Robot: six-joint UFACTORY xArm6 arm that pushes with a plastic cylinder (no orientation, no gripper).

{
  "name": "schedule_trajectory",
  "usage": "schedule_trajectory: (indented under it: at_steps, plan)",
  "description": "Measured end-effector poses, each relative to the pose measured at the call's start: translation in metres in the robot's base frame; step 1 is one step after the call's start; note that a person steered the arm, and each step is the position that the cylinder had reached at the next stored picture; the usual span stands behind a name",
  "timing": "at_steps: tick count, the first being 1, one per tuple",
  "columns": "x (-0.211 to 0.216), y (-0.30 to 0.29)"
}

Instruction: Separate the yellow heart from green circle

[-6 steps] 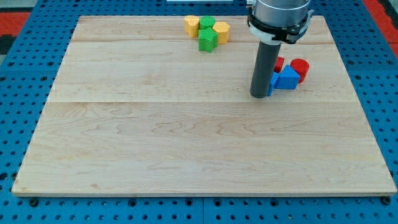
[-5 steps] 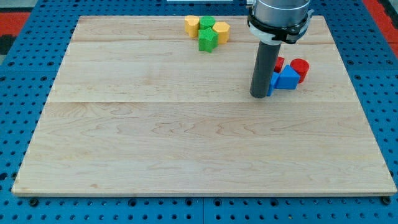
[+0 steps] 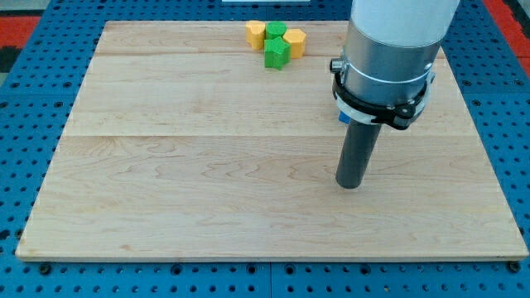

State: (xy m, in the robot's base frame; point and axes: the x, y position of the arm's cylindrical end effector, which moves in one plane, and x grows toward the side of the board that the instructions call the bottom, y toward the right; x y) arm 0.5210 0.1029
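Note:
The yellow heart lies near the board's top edge, at the left end of a tight cluster. The green circle sits right beside it on its right and appears to touch it. My tip rests on the board right of centre, far below and to the right of the cluster, touching no block.
A green star and a yellow hexagon complete the cluster. The arm's grey body covers the red and blue blocks at the right; only a blue sliver shows. The wooden board lies on a blue pegboard.
My tip has moved toward the view's bottom, away from the red and blue blocks. The arm now hides those blocks. The yellow and green cluster has not moved.

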Motion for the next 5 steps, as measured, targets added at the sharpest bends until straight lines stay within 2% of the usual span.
schedule_trajectory:
  at_steps: [3,5]
  plan:
    - [0.0,0.019]
    - [0.0,0.107]
